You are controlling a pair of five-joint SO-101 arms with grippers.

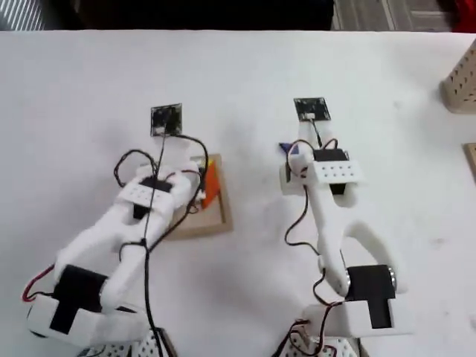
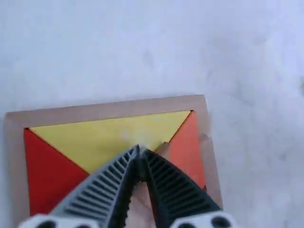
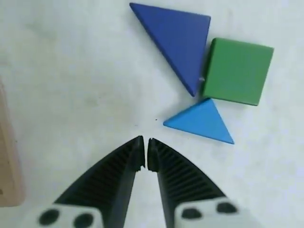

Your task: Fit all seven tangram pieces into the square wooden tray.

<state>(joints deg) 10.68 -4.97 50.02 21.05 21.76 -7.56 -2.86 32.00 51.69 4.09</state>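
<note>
1. Right wrist view: the right tool [image 3: 145,154] is held with its tips together, empty, above the counter [image 3: 71,71].
2. The light blue triangle [image 3: 202,122] is found just beyond those tips, nearest of the loose pieces; the dark blue triangle [image 3: 178,35] and green square [image 3: 237,71] are set close behind it.
3. The left tool [image 2: 139,154] is closed, empty, over the tray [image 2: 109,107], so the right arm is judged nearer the loose pieces.

White table [image 1: 245,74]. Wooden tray [image 1: 202,227] flat on it. Right of tray, apart from it: dark blue triangle [image 3: 178,35], green square [image 3: 237,71], light blue triangle [image 3: 202,122], close-clustered. Perforated wooden block [image 1: 461,82] far right of tray.
</note>
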